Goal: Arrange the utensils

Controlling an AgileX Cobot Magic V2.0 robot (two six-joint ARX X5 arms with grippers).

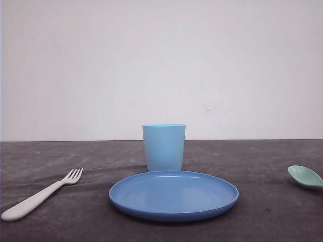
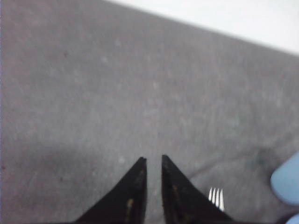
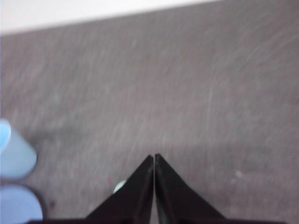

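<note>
The white fork [image 1: 40, 197] lies on the dark cloth at the front left, tines pointing toward the cup. Its tines [image 2: 216, 198] peek out beside my left gripper [image 2: 153, 159], which hovers above the cloth with its jaws a narrow gap apart and nothing between them. At the right edge of the front view lies the mint-green spoon [image 1: 305, 176], only its bowl in frame. A small bit of the spoon [image 3: 119, 187] shows beside my right gripper [image 3: 154, 156], whose jaws are closed together and hold nothing.
A round blue plate [image 1: 173, 195] sits at the centre front with a light blue cup [image 1: 163, 147] upright just behind it. The cup [image 3: 14, 154] and plate [image 3: 18, 205] are off to one side of the right gripper. A white wall stands behind the table.
</note>
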